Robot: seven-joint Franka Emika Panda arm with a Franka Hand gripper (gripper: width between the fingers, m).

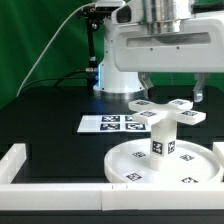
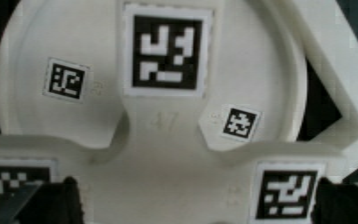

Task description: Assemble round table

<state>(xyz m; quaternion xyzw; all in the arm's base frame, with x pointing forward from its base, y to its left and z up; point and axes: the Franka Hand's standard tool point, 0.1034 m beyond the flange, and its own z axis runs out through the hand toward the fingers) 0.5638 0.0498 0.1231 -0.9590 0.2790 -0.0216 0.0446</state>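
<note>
The large round disc (image 1: 130,165) lies flat on the table at the exterior view's lower right. The short post (image 1: 158,137) stands upright on its middle. The X-shaped cross base (image 1: 166,112) sits on top of the post. My gripper (image 1: 171,93) hangs just above the cross base with its jaws wide apart. In the wrist view the cross base (image 2: 167,120) with its square tags fills the picture. My gripper (image 2: 197,205) shows only as two dark fingertips (image 2: 48,200), one at either side of one arm of the cross, with nothing gripped between them.
The marker board (image 1: 108,124) lies flat on the black table beside the disc. White border rails run along the front (image 1: 60,196) and the exterior view's left (image 1: 12,160). The robot's white base (image 1: 118,75) stands behind.
</note>
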